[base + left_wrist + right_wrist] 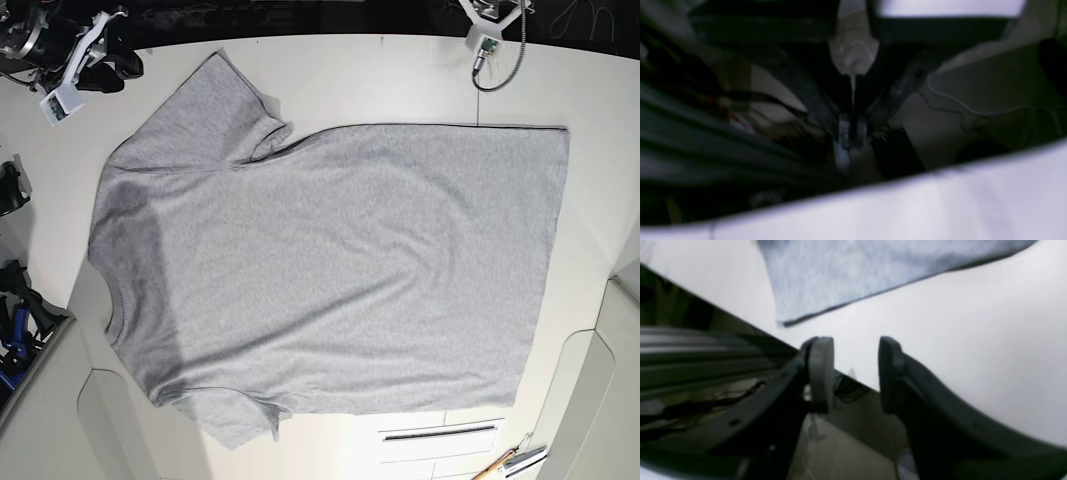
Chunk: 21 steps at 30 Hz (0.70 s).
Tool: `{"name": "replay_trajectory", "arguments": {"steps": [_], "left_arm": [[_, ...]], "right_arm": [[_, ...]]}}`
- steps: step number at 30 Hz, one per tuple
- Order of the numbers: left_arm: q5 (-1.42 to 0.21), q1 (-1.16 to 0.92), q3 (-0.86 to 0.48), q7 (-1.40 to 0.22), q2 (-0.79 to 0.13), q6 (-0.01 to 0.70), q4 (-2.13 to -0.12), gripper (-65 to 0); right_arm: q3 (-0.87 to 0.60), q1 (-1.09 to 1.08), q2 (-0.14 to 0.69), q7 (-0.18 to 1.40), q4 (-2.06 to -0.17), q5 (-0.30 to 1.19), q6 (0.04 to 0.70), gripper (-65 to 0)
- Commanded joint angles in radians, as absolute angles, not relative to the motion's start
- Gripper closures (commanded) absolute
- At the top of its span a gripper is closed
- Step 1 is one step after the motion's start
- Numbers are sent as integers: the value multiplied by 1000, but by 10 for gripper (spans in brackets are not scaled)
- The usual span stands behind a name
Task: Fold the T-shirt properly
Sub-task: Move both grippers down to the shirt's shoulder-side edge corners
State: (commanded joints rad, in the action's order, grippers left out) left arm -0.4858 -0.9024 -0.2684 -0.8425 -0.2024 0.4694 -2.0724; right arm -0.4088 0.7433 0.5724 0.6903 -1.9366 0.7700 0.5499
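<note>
The T-shirt [330, 280] lies flat and plain side up, centred on the table [400, 80], collar to the left. Your right gripper [855, 373] gapes empty beside a sleeve corner; your left gripper [850, 133] looks pressed together, empty. Risk: pinching one layer only, dragging wrinkles. One shirt, two sleeves, two grippers.

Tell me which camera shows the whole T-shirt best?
The base view: the T-shirt lies spread flat, plain side up, both sleeves visible. The right wrist view catches only one grey corner beyond the open right tool. The left wrist view shows none.
</note>
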Motion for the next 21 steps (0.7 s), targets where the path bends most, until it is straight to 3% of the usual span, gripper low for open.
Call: {"name": "replay_trajectory", "arguments": {"steps": [5,9,13,18,21], "left_arm": [[-701,-895,-439,-858,-202,583,-2120,-37],[-785,-880,-564,-854,-202,698,-2120,-37],[-804,-827,-629,-849,-213,698,-2116,-45],[-803,-757,-628,-834,-284,698,-2071,-233],[-800,-714,-628,-834,-313,648,-1998,-272]], "right_arm": [[-410,667,549,694,-1872,768,546,-229],[-409,583,510,694,-1746,771,533,-321],[-409,511,495,702,-1614,809,528,-322],[-409,443,495,712,-1528,834,529,-322],[-409,438,492,712,-1527,835,529,-322]]}}
